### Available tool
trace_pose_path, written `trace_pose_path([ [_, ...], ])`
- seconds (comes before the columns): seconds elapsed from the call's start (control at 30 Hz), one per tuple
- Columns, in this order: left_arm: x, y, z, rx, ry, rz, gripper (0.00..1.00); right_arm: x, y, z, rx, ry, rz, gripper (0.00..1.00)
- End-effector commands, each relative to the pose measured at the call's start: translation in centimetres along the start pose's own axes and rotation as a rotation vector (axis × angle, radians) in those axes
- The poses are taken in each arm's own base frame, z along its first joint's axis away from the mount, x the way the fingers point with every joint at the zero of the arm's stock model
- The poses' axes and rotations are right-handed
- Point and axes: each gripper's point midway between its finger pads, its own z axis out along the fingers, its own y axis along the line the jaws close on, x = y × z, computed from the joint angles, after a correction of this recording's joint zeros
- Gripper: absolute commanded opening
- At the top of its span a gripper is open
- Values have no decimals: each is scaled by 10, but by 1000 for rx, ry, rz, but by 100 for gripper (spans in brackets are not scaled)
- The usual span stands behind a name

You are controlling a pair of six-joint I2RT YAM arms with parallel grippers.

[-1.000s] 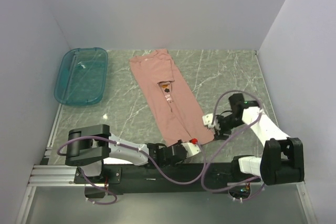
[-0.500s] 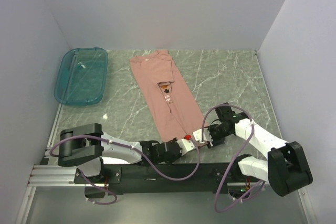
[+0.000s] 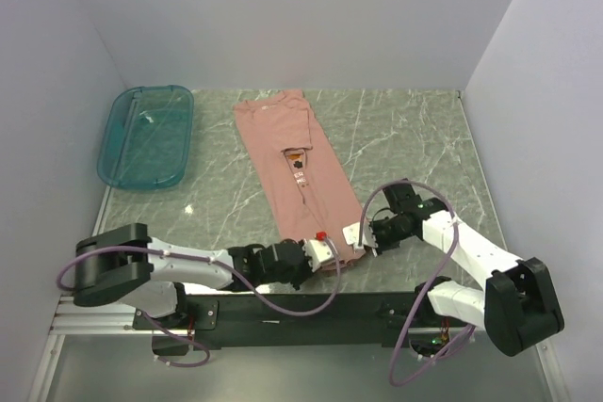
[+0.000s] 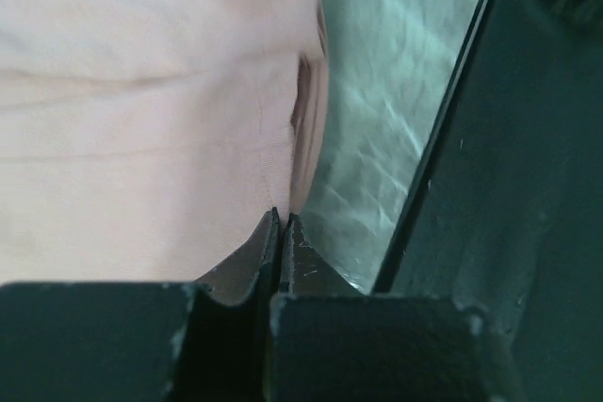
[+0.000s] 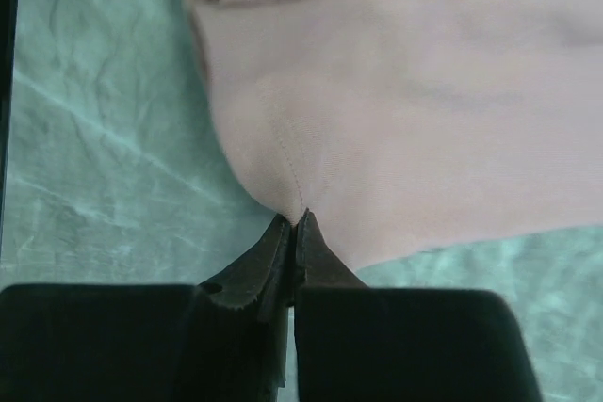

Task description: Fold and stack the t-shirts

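Note:
A salmon-pink t-shirt (image 3: 297,171) lies folded into a long strip running from the back middle of the table toward the front, a small print showing at its middle. My left gripper (image 3: 327,249) is shut on the shirt's near hem corner; in the left wrist view pink cloth (image 4: 141,110) runs right into the closed tips of that gripper (image 4: 282,217). My right gripper (image 3: 355,237) is shut on the hem's other near corner, and the right wrist view shows a seam of the fabric (image 5: 396,120) pinched at its tips (image 5: 294,218).
A teal translucent bin (image 3: 146,135) sits at the back left. The marbled table top (image 3: 405,138) stretches right of the shirt. The black front rail (image 3: 283,308) runs along the near edge, close under both grippers. White walls close three sides.
My right gripper swung left to the hem's right corner and shut on it. The left gripper, shut throughout, shifted left along the near edge with its corner of the shirt.

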Motion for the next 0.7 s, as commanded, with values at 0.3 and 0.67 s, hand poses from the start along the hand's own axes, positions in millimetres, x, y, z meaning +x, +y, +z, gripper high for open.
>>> trace_pose_path([
  [0.3,-72,116,-18,-52,-198,-115,1,-56,-158,-43,202,-113,294,0],
  [0.67,-74,280,-28,-295,-156,-234,1,-36,-282,1,244,-81,567,0],
])
